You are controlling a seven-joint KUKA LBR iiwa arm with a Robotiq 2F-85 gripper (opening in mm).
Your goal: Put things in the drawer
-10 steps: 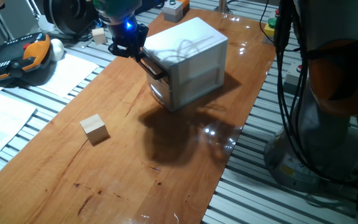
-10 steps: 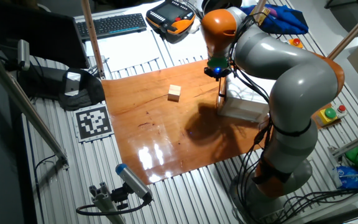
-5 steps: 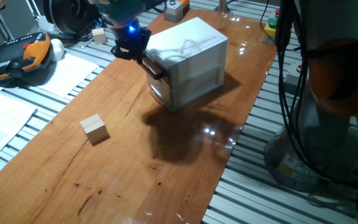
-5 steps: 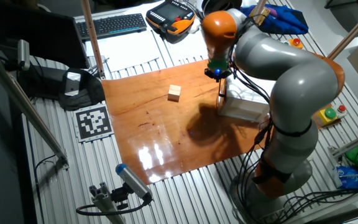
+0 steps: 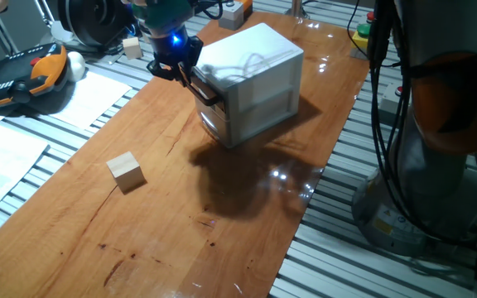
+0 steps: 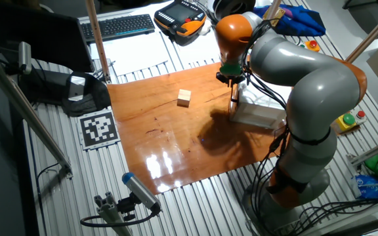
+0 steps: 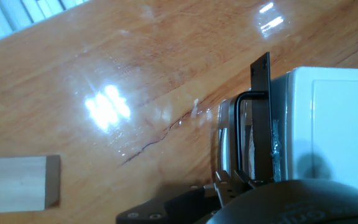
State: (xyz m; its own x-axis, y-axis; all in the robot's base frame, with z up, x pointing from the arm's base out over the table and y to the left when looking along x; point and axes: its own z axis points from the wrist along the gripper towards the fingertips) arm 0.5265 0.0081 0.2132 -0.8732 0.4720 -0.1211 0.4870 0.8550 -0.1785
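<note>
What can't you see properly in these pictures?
- Inside of the upper drawer: shut or barely open, nothing shows in any view.
- Gripper fingertips: hand view cuts them off at the bottom edge; in the fixed views they are too small, so grip on the black handle is unclear.
- Cabinet front: the arm covers it in the other fixed view.
- Wooden cube: far faces hidden.

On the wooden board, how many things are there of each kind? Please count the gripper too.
Wooden cube: 1
White cabinet: 1
Drawers with a black handle in the cabinet: 1, the upper one
Gripper: 1, at the handle
Total: 3, counting the cabinet with its drawers as one thing
</note>
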